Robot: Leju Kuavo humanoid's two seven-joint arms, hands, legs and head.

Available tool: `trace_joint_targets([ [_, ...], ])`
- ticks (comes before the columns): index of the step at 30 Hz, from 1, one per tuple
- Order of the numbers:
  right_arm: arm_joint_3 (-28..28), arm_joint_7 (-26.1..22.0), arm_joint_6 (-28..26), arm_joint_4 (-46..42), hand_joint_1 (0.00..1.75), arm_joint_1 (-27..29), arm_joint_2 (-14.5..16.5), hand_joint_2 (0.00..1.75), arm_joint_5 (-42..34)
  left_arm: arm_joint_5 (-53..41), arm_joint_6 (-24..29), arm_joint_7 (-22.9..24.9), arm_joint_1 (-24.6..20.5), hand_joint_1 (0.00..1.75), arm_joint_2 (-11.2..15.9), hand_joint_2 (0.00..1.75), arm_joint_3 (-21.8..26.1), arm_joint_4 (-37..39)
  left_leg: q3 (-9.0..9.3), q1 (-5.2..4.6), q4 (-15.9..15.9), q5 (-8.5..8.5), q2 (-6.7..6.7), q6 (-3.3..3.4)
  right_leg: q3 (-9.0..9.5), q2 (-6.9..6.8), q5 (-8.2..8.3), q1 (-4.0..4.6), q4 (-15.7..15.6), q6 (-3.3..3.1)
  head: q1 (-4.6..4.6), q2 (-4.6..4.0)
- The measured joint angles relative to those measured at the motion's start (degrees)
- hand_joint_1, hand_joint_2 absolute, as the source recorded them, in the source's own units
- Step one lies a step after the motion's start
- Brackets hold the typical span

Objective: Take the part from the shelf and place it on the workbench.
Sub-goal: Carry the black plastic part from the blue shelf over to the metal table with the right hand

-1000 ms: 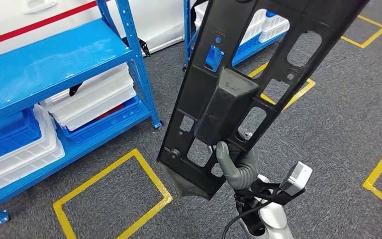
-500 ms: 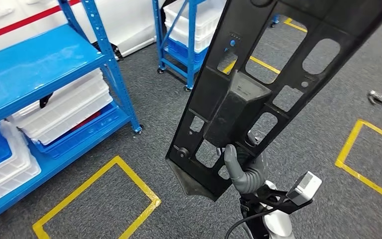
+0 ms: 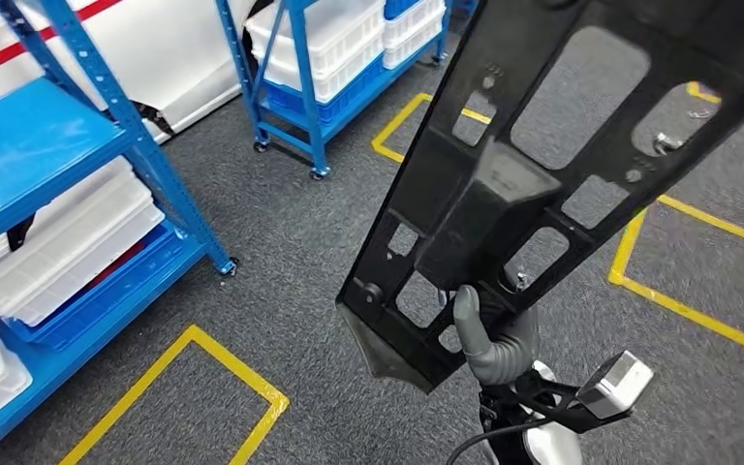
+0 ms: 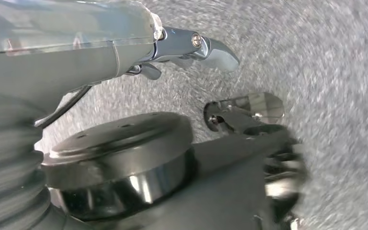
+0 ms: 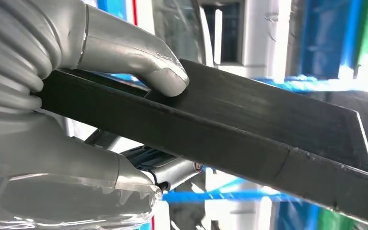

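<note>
Your right hand (image 3: 489, 334) grips the part (image 3: 542, 165), a long black plastic panel with cut-out windows and a raised box, tilted above grey carpet. Right wrist view: thumb (image 5: 139, 57) pressed on its edge. Left hand (image 4: 124, 43): fingers' state unclear, you can't tell.

even bright head view; blurred left wrist view; glaring right wrist background
</note>
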Motion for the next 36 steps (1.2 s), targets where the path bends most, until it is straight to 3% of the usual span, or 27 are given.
trace_joint_targets([
  [2, -0.05, 0.46, 0.08, -0.28, 1.75, 0.22, 0.52, 1.75, 0.01, -0.76, -0.1, 0.22, -0.03, 0.0, 0.28, 1.75, -0.57, 0.0, -3.71, -0.12, 7.71, -3.07, -1.18, 0.2, -0.02, 1.27, 0.04, 0.34, 0.06, -0.41, -0.01, 0.0],
  [3, -0.08, 0.67, 0.14, -0.33, 1.75, 0.4, 0.72, 1.75, 0.01, -1.09, -0.16, 0.27, -0.1, 0.0, 0.45, 1.75, -0.83, 0.0, -4.89, -0.2, 9.88, -3.33, -1.31, 0.36, -0.01, 2.02, 0.05, 0.55, 0.11, -0.51, -0.01, 0.0],
  [4, -0.1, 0.76, 0.2, -0.34, 1.75, 0.56, 0.89, 1.75, 0.01, -1.31, -0.22, 0.27, -0.22, 0.0, 0.58, 1.75, -1.04, 0.0, -4.95, -0.26, 9.58, -2.33, -1.39, 0.57, 0.01, 2.77, 0.05, 0.72, 0.19, -0.55, 0.0, 0.0],
  [6, -0.12, 0.81, 0.29, -0.44, 1.75, 0.72, 1.19, 1.75, 0.04, -1.53, -0.34, 0.28, -0.46, 0.0, 0.84, 1.75, -1.4, 0.0, -2.44, -0.33, 3.36, 1.83, -2.49, 1.17, 0.02, 4.21, 0.03, 0.88, 0.43, -0.55, 0.01, 0.0],
  [8, -0.15, 0.81, 0.42, -0.66, 1.75, 0.72, 1.48, 1.75, 0.06, -1.65, -0.31, 0.28, -0.55, 0.0, 1.16, 1.75, -1.74, 0.0, 0.43, -0.33, -3.33, 4.44, -4.63, 1.59, -0.25, 5.45, 0.04, 0.97, 0.8, -0.37, 0.04, 0.0],
  [10, -0.29, 0.76, 0.63, -0.78, 1.75, 0.77, 1.69, 1.75, 0.05, -1.73, 0.26, 0.3, -0.58, 0.0, 1.42, 1.75, -1.96, -0.01, 1.42, -0.46, -5.64, 4.63, -5.35, 1.79, -0.67, 6.44, 0.22, 0.8, 0.92, 0.11, 0.06, 0.0],
  [12, -0.74, 0.58, 0.84, -0.76, 1.75, 0.86, 1.76, 1.75, 0.04, -1.68, 1.25, 0.33, -0.69, 0.0, 1.58, 1.75, -2.07, -0.07, 1.64, -0.46, -6.31, 5.04, -4.35, 2.3, -0.93, 6.94, 0.35, 0.63, 0.93, 0.74, 0.05, 0.0],
  [14, -1.42, 0.31, 0.91, -0.74, 1.75, 0.81, 1.79, 1.75, 0.04, -1.64, 2.41, 0.36, -0.84, 0.0, 1.7, 1.75, -2.15, -0.14, 1.84, -0.28, -7.03, 5.52, -3.15, 2.91, -2.04, 4.9, -1.29, 0.72, 3.25, 1.29, 0.31, 0.0],
  [16, -1.94, -0.05, 0.75, -0.69, 1.75, 0.82, 1.82, 1.75, 0.28, -1.8, 3.56, 0.5, -0.75, 0.0, 1.79, 1.75, -2.19, -0.15, 1.91, -0.31, -7.28, 5.67, -1.86, 3.13, -4.96, 1.84, -4.76, 0.53, 9.49, 1.8, 0.57, 0.0],
  [18, -2.38, -0.46, 0.39, -0.66, 1.75, 1.13, 1.82, 1.75, 0.8, -2.08, 4.33, 0.64, -0.59, 0.0, 1.88, 1.75, -2.23, -0.15, 1.85, -0.33, -7.26, 5.61, -0.46, 3.07, -7.72, 0.66, -6.87, 0.11, 15.2, 2.27, 0.58, 0.0],
  [19, -2.61, -0.59, 0.17, -0.66, 1.75, 1.31, 1.82, 1.75, 1.04, -2.25, 4.54, 0.67, -0.6, 0.0, 1.91, 1.75, -2.26, -0.15, 1.85, -0.32, -7.24, 5.56, 0.24, 2.99, -7.92, 0.4, -6.49, -0.13, 15.63, 2.46, 0.58, 0.0],
  [20, -2.82, -0.65, 0.02, -0.66, 1.75, 1.45, 1.83, 1.75, 1.2, -2.46, 4.65, 0.63, -0.67, 0.0, 1.93, 1.75, -2.32, -0.15, 1.88, -0.29, -7.22, 5.48, 0.89, 2.88, -7.02, 0.08, -5.21, -0.32, 13.98, 2.59, 0.59, 0.0],
  [22, -3.08, -0.67, -0.13, -0.72, 1.75, 1.61, 1.88, 1.75, 1.39, -2.88, 4.76, 0.43, -0.91, 0.0, 1.94, 1.75, -2.54, -0.16, 2.13, -0.25, -7.18, 5.24, 2.04, 2.46, -2.9, -1.72, -1.87, -0.42, 6.42, 2.67, 0.6, 0.0],
  [24, -3.19, -0.68, -0.13, -0.81, 1.75, 1.65, 2.0, 1.75, 1.56, -3.22, 5.0, 0.18, -1.22, 0.0, 2.01, 1.75, -2.81, -0.19, 2.35, -0.4, -7.11, 4.96, 2.84, 1.73, -0.17, -3.25, -0.51, -0.07, 1.1, 2.18, 0.56, -0.01],
  [25, -3.22, -0.68, -0.13, -0.82, 1.75, 1.68, 2.07, 1.75, 1.6, -3.34, 5.13, 0.09, -1.39, 0.0, 2.05, 1.75, -2.92, -0.21, 2.45, -0.49, -7.12, 4.85, 3.22, 1.34, -0.01, -3.36, -0.74, 0.14, 0.53, 1.8, 0.54, -0.01],
  [27, -3.33, -0.74, -0.14, -0.81, 1.75, 1.75, 2.16, 1.75, 1.63, -3.46, 5.25, 0.01, -1.79, 0.0, 2.13, 1.75, -3.18, -0.23, 2.75, -0.44, -7.22, 4.65, 4.04, 0.53, -0.12, -2.21, -0.67, 0.35, 0.53, 1.0, 0.51, -0.01],
  [28, -3.4, -0.84, -0.15, -0.8, 1.75, 1.75, 2.22, 1.75, 1.65, -3.56, 5.16, 0.0, -2.0, 0.0, 2.17, 1.75, -3.32, -0.24, 2.79, -0.31, -6.89, 4.28, 3.79, 0.2, -0.05, -1.69, -0.61, 0.33, 0.42, 0.61, 0.52, 0.0],
  [30, -3.48, -1.19, -0.25, -0.74, 1.75, 1.61, 2.5, 1.75, 1.68, -3.69, 4.24, 0.03, -2.3, 0.0, 2.28, 1.75, -3.55, -0.24, 1.3, -0.05, -3.25, 1.89, 1.64, -0.18, 0.14, -0.66, -0.44, 0.24, 0.18, -0.19, 0.48, -0.01],
  [31, -3.5, -1.4, -0.34, -0.68, 1.75, 1.54, 2.69, 1.75, 1.72, -3.63, 3.21, 0.1, -2.35, 0.0, 2.39, 1.75, -3.6, -0.24, -0.47, 0.0, 0.49, 0.0, 0.2, -0.19, 0.18, -0.14, -0.42, 0.27, 0.15, -0.5, 0.45, -0.01],
  [33, -3.51, -1.65, -0.55, -0.49, 1.75, 1.48, 2.98, 1.75, 1.78, -3.4, 1.13, 0.32, -2.28, 0.0, 2.62, 1.75, -3.62, -0.24, -4.55, -0.11, 8.36, -2.86, -1.07, -0.03, 0.21, 1.16, -0.43, 0.6, 0.17, -0.87, 0.44, -0.01],
  [34, -3.51, -1.69, -0.66, -0.37, 1.75, 1.49, 3.04, 1.75, 1.81, -3.36, 0.42, 0.43, -2.23, 0.0, 2.74, 1.75, -3.62, -0.24, -5.83, -0.21, 10.39, -2.88, -1.25, 0.17, 0.25, 1.92, -0.44, 0.81, 0.19, -0.97, 0.44, 0.0],
  [35, -3.51, -1.69, -0.81, -0.27, 1.75, 1.49, 3.07, 1.75, 1.83, -3.41, 0.15, 0.47, -2.23, 0.0, 2.84, 1.75, -3.63, -0.24, -5.97, -0.35, 9.89, -1.62, -1.38, 0.49, 0.33, 2.72, -0.43, 1.0, 0.21, -1.02, 0.44, 0.0],
  [36, -3.51, -1.69, -0.96, -0.2, 1.75, 1.48, 3.08, 1.75, 1.85, -3.47, 0.04, 0.45, -2.29, 0.0, 2.97, 1.75, -3.65, -0.24, -5.09, -0.56, 7.2, 0.56, -1.75, 0.95, 0.44, 3.47, -0.43, 1.14, 0.23, -1.05, 0.44, 0.0],
])
